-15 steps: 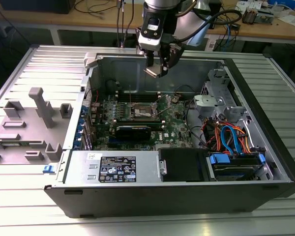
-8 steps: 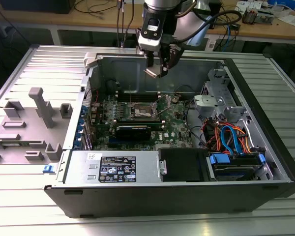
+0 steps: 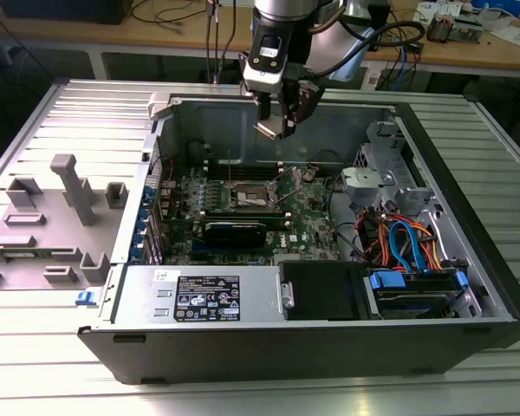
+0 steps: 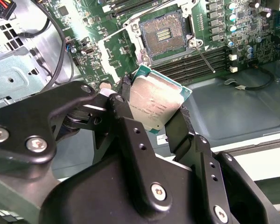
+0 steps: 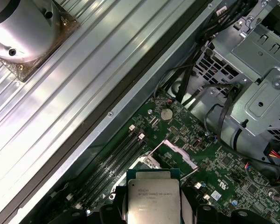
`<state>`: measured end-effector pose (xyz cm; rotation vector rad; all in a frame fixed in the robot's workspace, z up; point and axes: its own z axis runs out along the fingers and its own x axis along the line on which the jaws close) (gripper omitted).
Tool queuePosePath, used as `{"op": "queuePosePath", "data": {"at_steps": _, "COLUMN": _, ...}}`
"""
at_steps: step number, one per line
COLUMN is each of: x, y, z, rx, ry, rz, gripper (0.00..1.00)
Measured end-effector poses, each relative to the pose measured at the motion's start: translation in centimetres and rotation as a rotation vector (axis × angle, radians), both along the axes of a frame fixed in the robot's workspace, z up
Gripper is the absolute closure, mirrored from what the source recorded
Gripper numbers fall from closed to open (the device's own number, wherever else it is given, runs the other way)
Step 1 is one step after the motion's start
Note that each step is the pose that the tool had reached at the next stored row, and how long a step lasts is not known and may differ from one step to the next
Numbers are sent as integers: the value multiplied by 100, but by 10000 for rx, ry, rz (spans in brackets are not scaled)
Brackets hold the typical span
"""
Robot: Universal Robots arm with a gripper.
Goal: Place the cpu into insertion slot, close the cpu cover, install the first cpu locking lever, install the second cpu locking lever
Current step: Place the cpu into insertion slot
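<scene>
- One end effector (image 4: 154,108) hangs over the open computer case (image 3: 243,355), its two black fingers (image 4: 186,133) clamped on opposite edges of the cpu (image 4: 155,103).
- Held this way, the cpu sits tilted in the air with its silver-grey top showing, well above the green motherboard (image 3: 308,221).
- Below and apart from it, the insertion slot (image 4: 164,33) lies uncovered with its dark centre bare.
- Under the case is a ribbed metal bench (image 3: 87,113).
</scene>
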<state>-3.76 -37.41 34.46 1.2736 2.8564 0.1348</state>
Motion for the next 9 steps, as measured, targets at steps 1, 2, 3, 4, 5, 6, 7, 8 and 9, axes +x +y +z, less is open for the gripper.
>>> {"op": "queuePosePath", "data": {"at_steps": 1, "x": 0, "y": 0, "z": 0, "rx": 0, "ry": 0, "rz": 0, "gripper": 46}}
{"op": "queuePosePath", "data": {"at_steps": 2, "x": 0, "y": 0, "z": 0, "rx": 0, "ry": 0, "rz": 0, "gripper": 46}}
{"op": "queuePosePath", "data": {"at_steps": 3, "x": 0, "y": 0, "z": 0, "rx": 0, "ry": 0, "rz": 0, "gripper": 46}}
{"op": "queuePosePath", "data": {"at_steps": 4, "x": 0, "y": 0, "z": -1, "rx": 0, "ry": 0, "rz": 0, "gripper": 46}}
{"op": "queuePosePath", "data": {"at_steps": 5, "x": 0, "y": 0, "z": 0, "rx": 0, "ry": 0, "rz": 0, "gripper": 46}}
{"op": "queuePosePath", "data": {"at_steps": 6, "x": 0, "y": 0, "z": -1, "rx": 0, "ry": 0, "rz": 0, "gripper": 46}}
{"op": "queuePosePath", "data": {"at_steps": 7, "x": 0, "y": 0, "z": 0, "rx": 0, "ry": 0, "rz": 0, "gripper": 46}}
{"op": "queuePosePath", "data": {"at_steps": 8, "x": 0, "y": 0, "z": -1, "rx": -1, "ry": 0, "rz": 0, "gripper": 46}}
{"op": "queuePosePath", "data": {"at_steps": 9, "x": 0, "y": 0, "z": -2, "rx": 0, "ry": -1, "rz": -12, "gripper": 46}}
